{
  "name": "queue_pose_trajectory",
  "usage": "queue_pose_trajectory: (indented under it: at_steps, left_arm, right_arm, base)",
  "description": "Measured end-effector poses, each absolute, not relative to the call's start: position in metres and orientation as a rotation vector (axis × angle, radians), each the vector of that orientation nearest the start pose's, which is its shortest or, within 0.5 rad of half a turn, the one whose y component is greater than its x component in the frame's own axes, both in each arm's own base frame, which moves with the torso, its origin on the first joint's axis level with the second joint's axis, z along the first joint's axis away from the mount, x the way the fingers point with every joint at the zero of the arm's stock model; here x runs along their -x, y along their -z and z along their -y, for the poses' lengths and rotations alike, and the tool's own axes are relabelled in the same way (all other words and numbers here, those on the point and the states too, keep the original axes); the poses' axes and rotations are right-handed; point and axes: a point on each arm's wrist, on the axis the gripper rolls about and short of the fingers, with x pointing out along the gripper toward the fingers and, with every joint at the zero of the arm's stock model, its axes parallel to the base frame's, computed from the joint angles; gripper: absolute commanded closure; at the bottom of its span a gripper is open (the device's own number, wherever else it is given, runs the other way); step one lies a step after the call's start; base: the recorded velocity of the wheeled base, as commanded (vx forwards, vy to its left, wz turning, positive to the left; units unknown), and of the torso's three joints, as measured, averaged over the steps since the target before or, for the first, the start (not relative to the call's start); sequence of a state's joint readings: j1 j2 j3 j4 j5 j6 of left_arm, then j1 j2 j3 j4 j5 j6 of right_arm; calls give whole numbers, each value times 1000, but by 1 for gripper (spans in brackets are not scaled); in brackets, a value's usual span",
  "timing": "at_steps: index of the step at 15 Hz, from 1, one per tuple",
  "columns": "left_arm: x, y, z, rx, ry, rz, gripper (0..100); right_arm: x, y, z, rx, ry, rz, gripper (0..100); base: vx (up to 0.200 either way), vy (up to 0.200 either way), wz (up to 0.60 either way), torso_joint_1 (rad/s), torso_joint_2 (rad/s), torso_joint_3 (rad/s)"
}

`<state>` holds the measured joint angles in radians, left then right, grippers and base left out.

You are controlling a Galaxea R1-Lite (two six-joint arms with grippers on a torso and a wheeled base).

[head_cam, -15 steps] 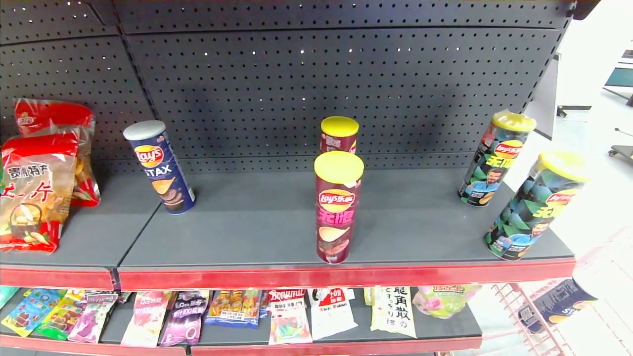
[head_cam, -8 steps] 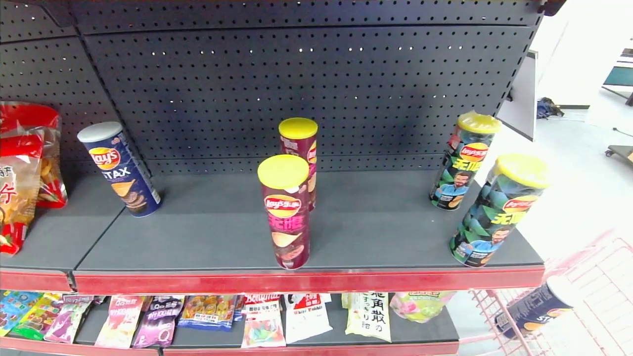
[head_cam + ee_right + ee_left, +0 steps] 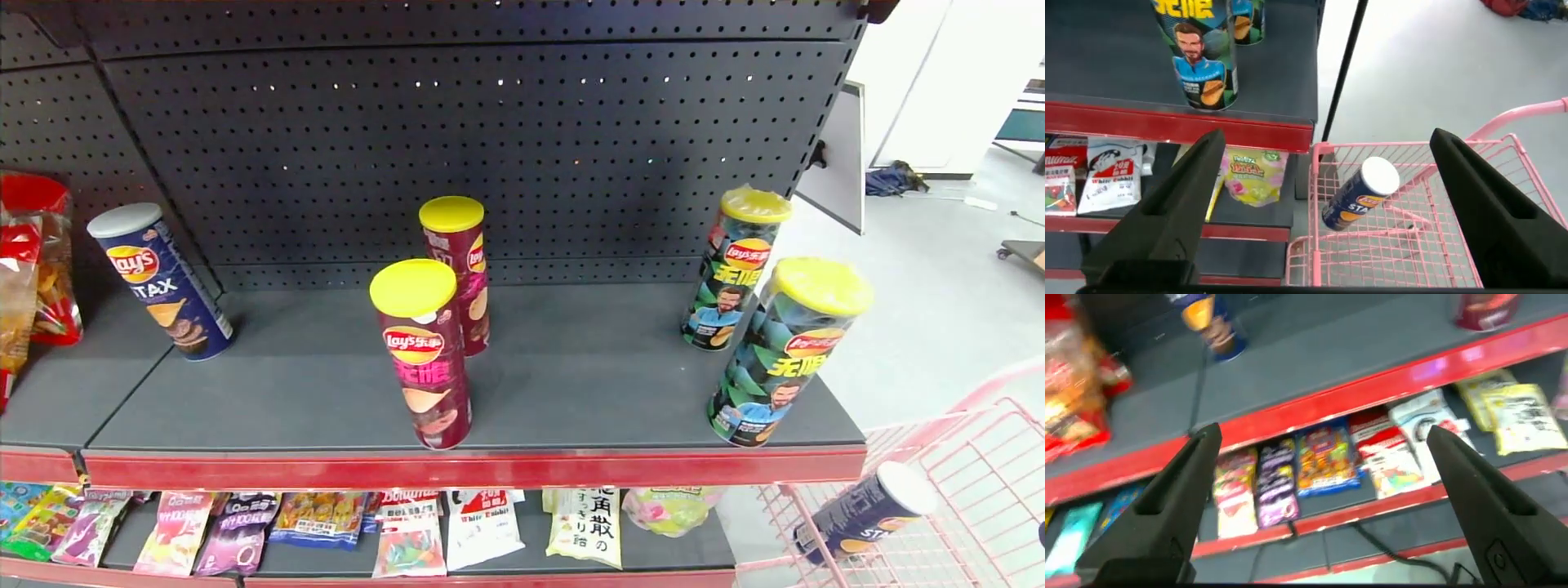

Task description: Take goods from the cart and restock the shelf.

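Blue can (image 3: 1360, 194) lies in cart (image 3: 1404, 144), right — my right hand (image 3: 1324, 137) spread, empty; I'd drop over its middle, pinch across width.

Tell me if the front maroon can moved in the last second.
No. The view shifted; the can still stands at the shelf's front edge, before the rear can.
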<state>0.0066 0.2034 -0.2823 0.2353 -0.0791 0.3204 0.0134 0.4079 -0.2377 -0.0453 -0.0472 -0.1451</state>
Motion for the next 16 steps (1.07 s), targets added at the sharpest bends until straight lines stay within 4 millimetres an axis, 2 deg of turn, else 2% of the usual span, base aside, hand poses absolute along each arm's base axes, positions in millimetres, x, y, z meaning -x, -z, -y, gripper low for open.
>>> queue_pose_trajectory:
  at_steps: [9, 14, 16]
  left_arm:
    - [30, -132, 1, -315, 118, -102, 0]
    - [31, -132, 1, -315, 116, -90, 0]
    - [32, -132, 1, -315, 117, -89, 0]
  right_arm:
    - [-11, -149, 1, 149, 25, -133, 0]
    - [-12, -144, 2, 167, 52, -152, 0]
    - [-11, -140, 2, 173, 76, -160, 0]
  base:
    - [0, 0, -600, 2, 3, 1]
    - [0, 0, 0, -7, 14, 12]
    - [0, 0, 0, -139, 327, 166]
